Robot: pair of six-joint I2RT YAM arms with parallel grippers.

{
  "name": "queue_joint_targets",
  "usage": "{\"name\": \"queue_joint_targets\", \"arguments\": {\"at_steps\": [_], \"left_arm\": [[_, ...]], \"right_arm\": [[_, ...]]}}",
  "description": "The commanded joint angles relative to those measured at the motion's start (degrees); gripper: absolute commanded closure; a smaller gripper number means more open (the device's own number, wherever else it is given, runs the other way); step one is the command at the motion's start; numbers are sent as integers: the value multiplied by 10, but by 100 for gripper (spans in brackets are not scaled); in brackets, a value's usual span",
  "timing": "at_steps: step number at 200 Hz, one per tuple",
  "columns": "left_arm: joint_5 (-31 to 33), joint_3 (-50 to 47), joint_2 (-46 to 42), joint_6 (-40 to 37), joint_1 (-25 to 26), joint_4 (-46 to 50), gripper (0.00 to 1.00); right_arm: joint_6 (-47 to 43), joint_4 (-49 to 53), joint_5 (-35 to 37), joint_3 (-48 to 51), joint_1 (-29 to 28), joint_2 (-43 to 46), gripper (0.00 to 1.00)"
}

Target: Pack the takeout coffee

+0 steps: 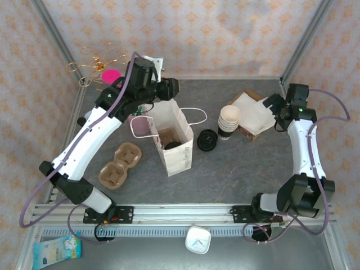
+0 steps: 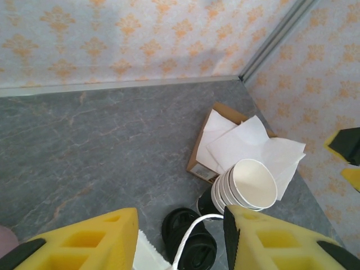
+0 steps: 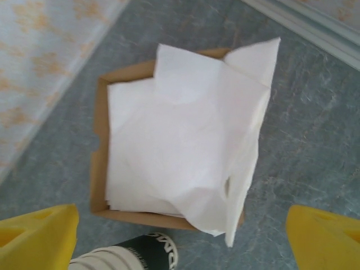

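L claw (image 2: 180, 218) & R claw (image 3: 181, 214) jaws apart; thin white napkins (image 3: 180, 140) crumpled in brown cardboard box (image 3: 99, 140).

Table centre: white paper bag (image 1: 175, 140) stands upright with its mouth open upward.
Bag mouth: a dark object (image 1: 172, 145) sits inside, possibly a lidded cup, though the view is too poor to be sure. Some room is left around it.
Bag handles: cord loops (image 1: 194, 115) hang out on both sides of the rim.
Right of bag: pile of black lids (image 1: 207, 139) just beside the bag, with the stack of cups (image 1: 228, 121) just beyond. The gaps between them are narrow.
Far right: napkin box (image 1: 254, 115) stands behind the stack, and loose napkins spill over its edge.
Left of bag: cup carrier (image 1: 119, 166) lies near, with the left arm (image 1: 95, 135) slanting along that side.
Far strip: bare table (image 2: 112, 140) up to the back wall.
Near strip: bare between the bag and the arm bases.
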State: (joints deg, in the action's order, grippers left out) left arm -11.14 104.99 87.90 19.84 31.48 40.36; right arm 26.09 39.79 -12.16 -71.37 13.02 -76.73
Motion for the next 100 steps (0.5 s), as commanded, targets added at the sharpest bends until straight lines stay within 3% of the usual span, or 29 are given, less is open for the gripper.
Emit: {"name": "queue_joint_targets", "arguments": {"at_steps": [1, 34, 100], "left_arm": [[-18, -10, 0, -23, 5, -53, 53], [-20, -24, 2, -27, 5, -66, 53], [-14, -34, 2, -22, 5, -68, 53]], "right_arm": [[-13, -14, -16, 45, 21, -24, 4], [-17, -89, -68, 102, 41, -67, 6], [-25, -127, -67, 80, 41, -160, 27]]}}
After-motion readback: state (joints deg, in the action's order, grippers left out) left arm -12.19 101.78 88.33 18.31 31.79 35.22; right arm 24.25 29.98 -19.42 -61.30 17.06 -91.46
